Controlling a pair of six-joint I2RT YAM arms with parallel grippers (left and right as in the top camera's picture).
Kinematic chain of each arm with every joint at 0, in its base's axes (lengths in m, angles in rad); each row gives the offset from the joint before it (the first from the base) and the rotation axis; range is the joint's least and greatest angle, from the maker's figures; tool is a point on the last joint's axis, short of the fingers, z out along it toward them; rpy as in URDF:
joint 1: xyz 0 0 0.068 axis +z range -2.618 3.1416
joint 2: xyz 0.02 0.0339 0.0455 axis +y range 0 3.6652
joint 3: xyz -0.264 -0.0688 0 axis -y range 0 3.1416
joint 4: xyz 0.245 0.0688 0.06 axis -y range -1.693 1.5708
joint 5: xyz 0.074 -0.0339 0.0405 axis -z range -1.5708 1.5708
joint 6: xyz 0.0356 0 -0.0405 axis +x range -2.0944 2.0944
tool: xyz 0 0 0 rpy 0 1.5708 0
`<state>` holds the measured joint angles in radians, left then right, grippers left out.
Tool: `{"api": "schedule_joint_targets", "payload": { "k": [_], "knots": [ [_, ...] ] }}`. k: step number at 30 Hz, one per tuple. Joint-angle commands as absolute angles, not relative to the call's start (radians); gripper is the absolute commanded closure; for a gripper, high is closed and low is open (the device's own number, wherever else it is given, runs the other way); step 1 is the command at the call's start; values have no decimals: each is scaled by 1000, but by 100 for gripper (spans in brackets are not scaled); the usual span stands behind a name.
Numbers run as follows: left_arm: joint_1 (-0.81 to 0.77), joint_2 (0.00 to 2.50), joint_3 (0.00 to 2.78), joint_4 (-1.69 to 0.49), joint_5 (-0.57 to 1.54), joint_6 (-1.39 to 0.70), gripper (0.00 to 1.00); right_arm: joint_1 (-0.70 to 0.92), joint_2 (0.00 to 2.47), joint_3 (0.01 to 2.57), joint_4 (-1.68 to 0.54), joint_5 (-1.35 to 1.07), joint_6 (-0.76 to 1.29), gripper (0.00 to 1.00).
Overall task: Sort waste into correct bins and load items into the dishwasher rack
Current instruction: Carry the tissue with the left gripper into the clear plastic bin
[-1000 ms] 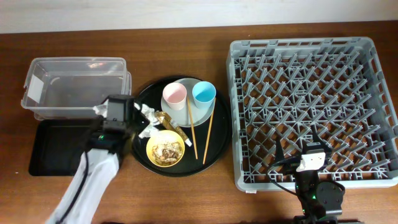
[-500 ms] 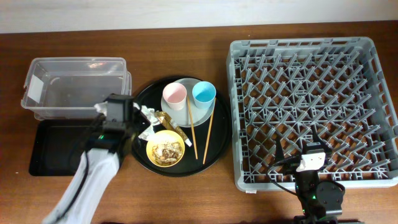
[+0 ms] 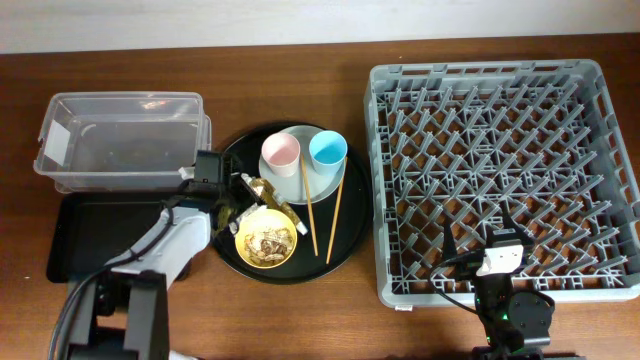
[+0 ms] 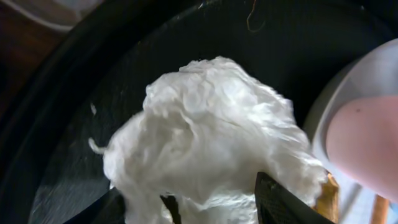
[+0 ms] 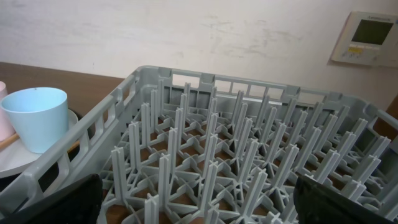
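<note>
Overhead
Surface: brown wooden table (image 3: 300,320), with a pale wall along its far edge.
Clear plastic box (image 3: 120,140): far left; the flat black tray (image 3: 85,240) lies against its near side.
Round black tray (image 3: 345,245): between box and dishwasher rack (image 3: 505,170). It carries the plate (image 3: 300,190) with pink cup (image 3: 281,153) and light-blue cup (image 3: 327,150), the chopsticks (image 3: 309,205), the foil wrapper (image 3: 268,192) and the yellow bowl (image 3: 250,255) of food scraps (image 3: 268,240).
Left gripper (image 3: 228,195): at the napkin (image 3: 238,183), on the round tray's left side.
Right gripper (image 3: 482,238): above the rack's near edge.

Left wrist
Napkin: crumpled on the round tray, beside the plate. A finger shows on either side of its lower part, jaws apart; whether they pinch it cannot be told.

Right wrist
Room: scuffed white wall with a control panel (image 5: 370,37).
Rack: upright pegs fill the view; the light-blue cup stands just outside its left wall.
Right gripper: spread wide, holding nothing.
</note>
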<state>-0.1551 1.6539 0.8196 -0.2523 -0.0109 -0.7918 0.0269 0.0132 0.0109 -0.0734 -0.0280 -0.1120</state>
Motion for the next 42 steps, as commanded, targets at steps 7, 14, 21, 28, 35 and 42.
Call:
{"api": "schedule_joint_targets", "payload": {
  "k": [7, 14, 21, 28, 35, 42],
  "knots": [
    [-154, 1735, 812, -236, -25, -768, 73, 32, 8, 6, -76, -38, -116, 2],
    [-154, 1708, 813, -251, -22, -767, 100, 32, 8, 6, -76, -38, -116, 2],
    [-154, 1444, 813, -384, -149, -761, 100, 32, 8, 6, -76, -38, -116, 2],
    [-154, 1327, 816, -423, -181, -759, 100, 32, 8, 6, -76, -38, -116, 2],
    [-125, 1276, 1074, -520, -173, -635, 100, 32, 8, 6, -76, -38, -116, 2],
    [71, 1322, 1195, -483, -173, -565, 100, 32, 8, 6, -76, -38, -116, 2]
  ]
}}
